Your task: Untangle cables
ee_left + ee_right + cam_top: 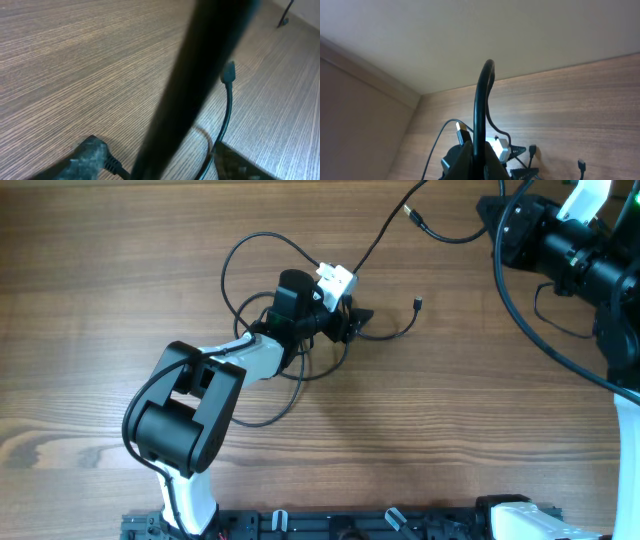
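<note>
The cables lie as loose black loops in the middle of the table, round my left gripper. That gripper is low over the wood and open. In the left wrist view a thick blurred cable crosses the gap of the left gripper. A thin cord ending in a small plug runs down past the right-hand finger. My right gripper is raised at the back right. In the right wrist view the right gripper is shut on a black cable that arches up above it.
A white mount is part of the left wrist. A gold-tipped plug and a small black plug lie loose to the right. The right arm's own thick wire sweeps across the table's right side.
</note>
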You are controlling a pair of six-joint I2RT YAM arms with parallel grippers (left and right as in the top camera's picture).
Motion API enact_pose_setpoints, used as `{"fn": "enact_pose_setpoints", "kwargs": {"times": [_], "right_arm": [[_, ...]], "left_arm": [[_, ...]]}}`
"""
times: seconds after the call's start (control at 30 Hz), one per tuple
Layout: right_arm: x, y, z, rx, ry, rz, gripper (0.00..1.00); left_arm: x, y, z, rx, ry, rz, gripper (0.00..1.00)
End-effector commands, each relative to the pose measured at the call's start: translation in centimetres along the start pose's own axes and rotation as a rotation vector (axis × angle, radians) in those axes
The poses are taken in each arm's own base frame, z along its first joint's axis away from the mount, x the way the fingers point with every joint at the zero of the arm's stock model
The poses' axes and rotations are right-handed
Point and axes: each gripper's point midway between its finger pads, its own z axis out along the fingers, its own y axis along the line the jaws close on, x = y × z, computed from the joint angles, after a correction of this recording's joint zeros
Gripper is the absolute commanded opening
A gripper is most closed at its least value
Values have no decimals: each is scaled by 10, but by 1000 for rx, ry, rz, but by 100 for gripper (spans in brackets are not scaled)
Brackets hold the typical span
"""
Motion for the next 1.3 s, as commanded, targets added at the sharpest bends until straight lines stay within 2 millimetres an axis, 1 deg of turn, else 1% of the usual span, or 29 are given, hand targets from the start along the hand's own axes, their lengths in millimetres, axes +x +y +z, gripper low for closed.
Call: {"fn": "enact_pose_setpoints", "kwargs": {"times": [0.0, 0.03, 0.07, 0.1, 0.13, 0.17, 0.2, 0.3, 0.37, 0.4, 0.57, 0.63, 0.87, 1.0, 1.07, 1.17, 1.27], "right_arm": [[-3, 8, -9, -24, -14, -24, 4], [-2, 8, -9, -23, -13, -24, 4], [-2, 8, -9, -23, -11, -27, 4], [-2, 7, -9, -22, -10, -29, 4], [-1, 7, -9, -21, -9, -28, 4], [-1, 7, -9, -21, -8, -30, 4], [-1, 7, -9, -21, -8, -31, 4], [-1, 7, -9, -21, -8, -31, 4], [-1, 7, -9, -21, -8, -34, 4], [-1, 7, -9, -20, -9, -34, 4], [-1, 6, -8, -16, -8, -33, 4], [-1, 4, -6, -14, -3, -31, 4], [3, -1, 3, -7, 23, -17, 4], [3, -1, 3, -6, 25, -16, 4], [3, -1, 3, -6, 26, -15, 4], [4, -2, 3, -4, 28, -14, 4], [5, -2, 3, -1, 34, -13, 4]], "left_arm": [[13, 10, 4, -45, 25, -15, 51], [13, 13, 3, -60, 25, -15, 43], [13, 14, 3, -69, 24, -14, 37], [13, 16, 3, -82, 24, -14, 28], [13, 19, 3, -97, 24, -14, 16], [13, 22, 3, -111, 24, -14, 9], [12, 24, 2, -125, 23, -14, 4], [11, 39, -2, -199, 18, -18, 4], [7, 55, -11, -282, 14, -53, 4], [6, 60, -16, -310, 19, -63, 4], [-3, 76, -52, -459, 67, -85, 4], [-7, 81, -71, -537, 94, -88, 4], [-29, 79, -139, -722, 133, -60, 4], [-44, 75, -162, -763, 150, 57, 4], [-57, 76, -175, -808, 124, 102, 4], [-79, 74, -189, -847, 88, 200, 4], [-98, 70, -197, -858, 65, 324, 4]]}}
